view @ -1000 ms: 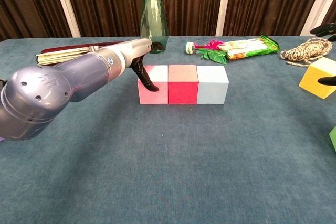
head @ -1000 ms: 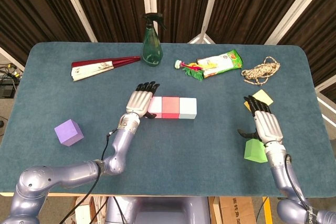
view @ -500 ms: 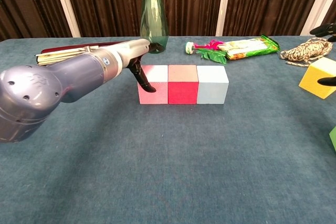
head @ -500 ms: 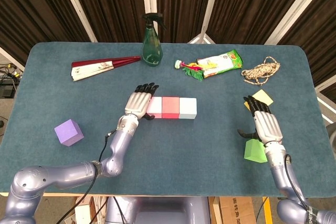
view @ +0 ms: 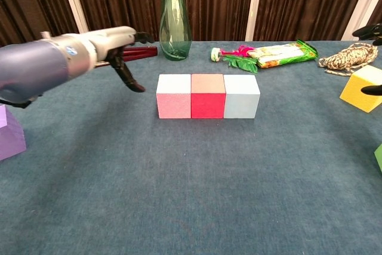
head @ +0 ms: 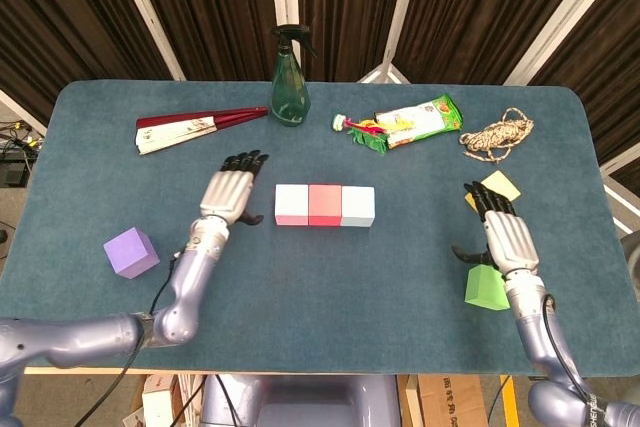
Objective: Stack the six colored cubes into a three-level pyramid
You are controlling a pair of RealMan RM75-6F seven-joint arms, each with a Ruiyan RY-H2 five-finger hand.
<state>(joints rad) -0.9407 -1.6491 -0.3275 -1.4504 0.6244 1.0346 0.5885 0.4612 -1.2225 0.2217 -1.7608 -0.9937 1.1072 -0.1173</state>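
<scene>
While your left hand [head: 229,194] is hovering with fingers spread and holding nothing beside the pink foam cube [head: 291,204], you are drawing it away left, clear of the base row; your right hand [head: 505,238] is hanging equally unladen above the green foam cube [head: 486,289].

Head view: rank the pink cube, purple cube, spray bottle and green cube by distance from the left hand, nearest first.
From the left hand:
1. Pink cube, just to its right, left end of the row.
2. Spray bottle.
3. Purple cube.
4. Green cube, far right, by the right hand.
</scene>
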